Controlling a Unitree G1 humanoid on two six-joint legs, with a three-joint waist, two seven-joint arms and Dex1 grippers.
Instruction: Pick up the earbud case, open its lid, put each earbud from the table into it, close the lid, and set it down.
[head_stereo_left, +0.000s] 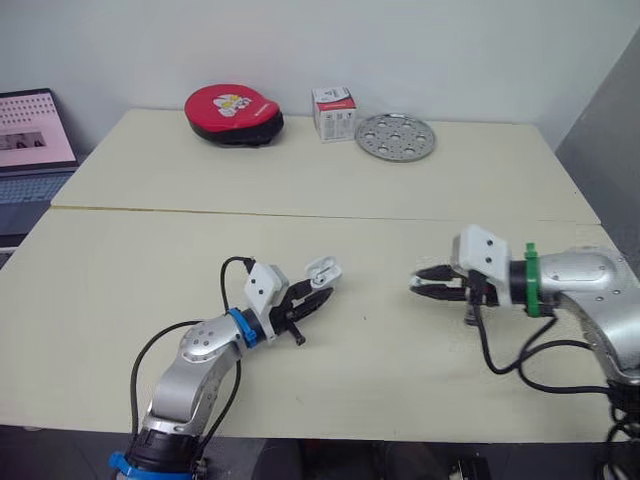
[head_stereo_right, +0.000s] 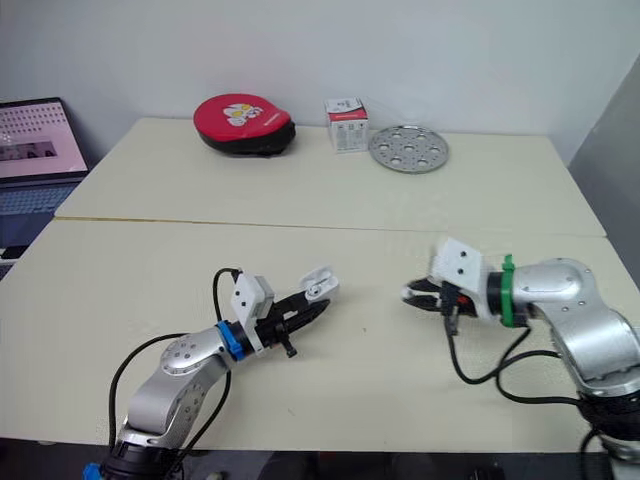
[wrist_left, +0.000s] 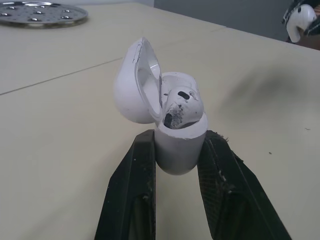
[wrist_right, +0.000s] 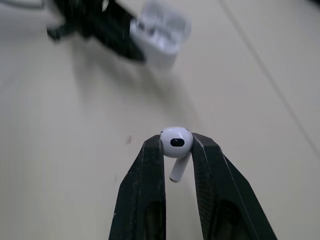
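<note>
Over the table (head_stereo_left: 120, 300), left tool (head_stereo_left: 322, 290) clamps the open earbud case (wrist_left: 175, 150) while right tool (head_stereo_left: 415, 281) pinches an earbud (wrist_right: 176, 141) that a misaligned approach could drop.

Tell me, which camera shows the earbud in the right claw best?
The right wrist view: the earbud sits close up, pinched between the fingers of the right gripper. Both eye views show a tiny white speck there; the left wrist view catches it far off.
</note>
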